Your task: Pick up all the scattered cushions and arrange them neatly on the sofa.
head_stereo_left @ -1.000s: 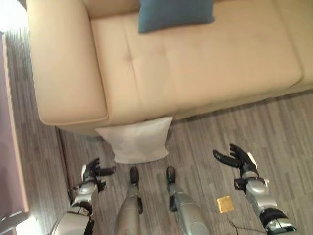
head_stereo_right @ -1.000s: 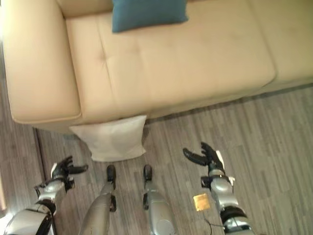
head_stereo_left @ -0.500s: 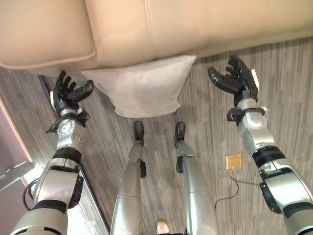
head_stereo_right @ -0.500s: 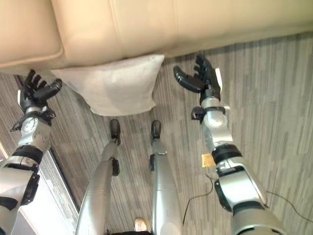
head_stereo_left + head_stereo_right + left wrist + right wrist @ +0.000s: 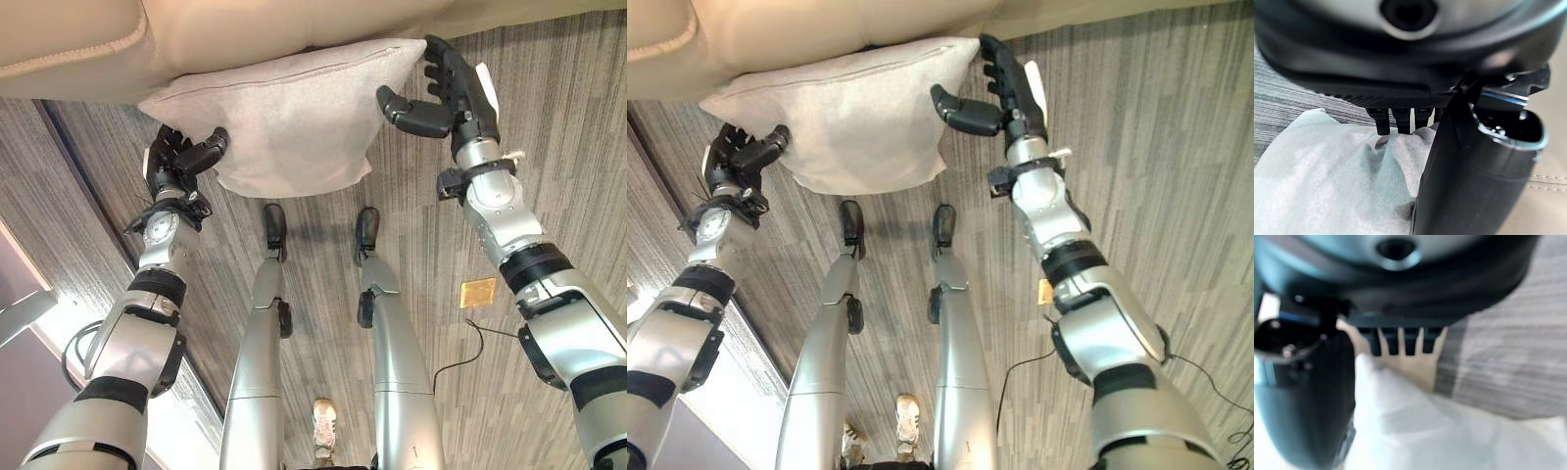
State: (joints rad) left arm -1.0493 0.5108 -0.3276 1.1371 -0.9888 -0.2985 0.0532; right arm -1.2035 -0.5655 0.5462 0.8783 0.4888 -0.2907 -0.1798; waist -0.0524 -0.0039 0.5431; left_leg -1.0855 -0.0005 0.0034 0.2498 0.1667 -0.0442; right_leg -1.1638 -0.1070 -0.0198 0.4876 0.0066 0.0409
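Observation:
A pale grey cushion [image 5: 284, 117] lies on the floor, leaning against the front of the beige sofa [image 5: 78, 39]. My left hand [image 5: 176, 162] is at the cushion's left edge, its thumb resting on the fabric and its fingers loosely bent beside it. My right hand [image 5: 456, 98] is at the cushion's upper right corner, with straight fingers behind the corner and the thumb reaching across the front. In the left wrist view the cushion [image 5: 1327, 181] folds against my fingertips. In the right wrist view the cushion [image 5: 1449, 431] lies between thumb and fingers.
Striped grey wood floor [image 5: 549, 176] spreads to the right of the cushion. A small yellow square [image 5: 478, 292] lies on the floor by my right arm. A person's shoe [image 5: 323, 426] shows at the bottom. A pale furniture edge [image 5: 20, 318] runs along the left.
The camera has tilted further down, so the sofa has slid up mostly out of the picture. Both hands have closed in on the cushion's two sides and now touch it.

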